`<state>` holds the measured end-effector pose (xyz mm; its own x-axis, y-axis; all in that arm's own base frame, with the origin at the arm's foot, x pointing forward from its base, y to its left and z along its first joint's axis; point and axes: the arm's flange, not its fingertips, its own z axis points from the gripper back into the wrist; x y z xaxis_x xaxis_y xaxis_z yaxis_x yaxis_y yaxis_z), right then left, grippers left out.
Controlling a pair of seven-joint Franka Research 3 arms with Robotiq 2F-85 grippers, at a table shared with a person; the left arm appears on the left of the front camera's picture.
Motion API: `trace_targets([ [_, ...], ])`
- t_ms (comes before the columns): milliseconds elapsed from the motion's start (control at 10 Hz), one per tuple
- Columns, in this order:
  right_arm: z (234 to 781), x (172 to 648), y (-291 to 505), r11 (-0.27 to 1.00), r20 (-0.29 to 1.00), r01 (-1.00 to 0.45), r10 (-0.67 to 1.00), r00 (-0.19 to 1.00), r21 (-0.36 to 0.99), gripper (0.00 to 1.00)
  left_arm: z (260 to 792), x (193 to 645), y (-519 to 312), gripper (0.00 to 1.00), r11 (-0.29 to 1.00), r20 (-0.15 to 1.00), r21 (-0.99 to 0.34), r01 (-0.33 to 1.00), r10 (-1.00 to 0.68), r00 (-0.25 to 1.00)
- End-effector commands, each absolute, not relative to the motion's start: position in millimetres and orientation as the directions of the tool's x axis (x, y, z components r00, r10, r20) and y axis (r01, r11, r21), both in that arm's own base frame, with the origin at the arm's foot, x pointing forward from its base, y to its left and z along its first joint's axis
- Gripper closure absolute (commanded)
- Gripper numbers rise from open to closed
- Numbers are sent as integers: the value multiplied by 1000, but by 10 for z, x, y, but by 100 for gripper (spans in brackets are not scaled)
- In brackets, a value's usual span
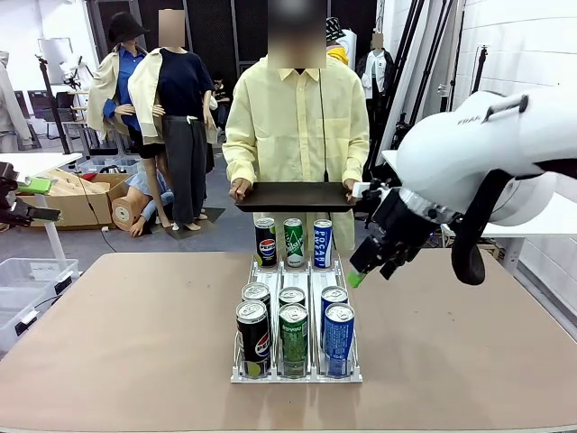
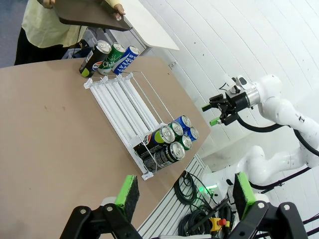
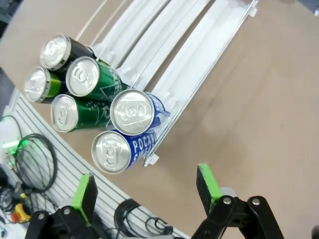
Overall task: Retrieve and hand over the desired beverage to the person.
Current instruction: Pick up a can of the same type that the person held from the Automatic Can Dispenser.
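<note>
Six cans [image 1: 293, 327] stand at the near end of the rack [image 1: 311, 278]; the right gripper [image 1: 364, 271] hangs just right of the blue cans [image 3: 124, 132], fingers apart, touching nothing. The left gripper [image 2: 185, 190], well aside, is spread wide too. Farther off, three cans [image 1: 294, 242] stand before the person [image 1: 296, 117] holding a dark tray [image 1: 293, 196].

Open table [image 1: 117, 343] flanks the rack [image 1: 309, 278] — front cans [image 1: 293, 336] stand packed close.

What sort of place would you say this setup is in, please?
Probably a robotics lab or test workshop: a white robot arm at a brown table, a rack of drink cans, cardboard boxes behind.
</note>
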<state>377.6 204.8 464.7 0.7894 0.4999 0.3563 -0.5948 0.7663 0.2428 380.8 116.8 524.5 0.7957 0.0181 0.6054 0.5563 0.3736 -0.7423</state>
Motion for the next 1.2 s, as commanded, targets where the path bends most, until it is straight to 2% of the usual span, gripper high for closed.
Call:
trace_targets([
  [0,4541,3761,2223,799,329,-570,494,805,194,0,5261,3811,1176,0,357,612,-746,562,35,790],
  [500,4439,3638,2593,780,223,-600,561,797,180,0,5261,3811,1176,0,357,612,-746,562,35,790],
  [1100,4359,3526,2869,779,182,-618,595,783,109,0,5261,3811,1176,0,357,612,-746,562,35,790],
])
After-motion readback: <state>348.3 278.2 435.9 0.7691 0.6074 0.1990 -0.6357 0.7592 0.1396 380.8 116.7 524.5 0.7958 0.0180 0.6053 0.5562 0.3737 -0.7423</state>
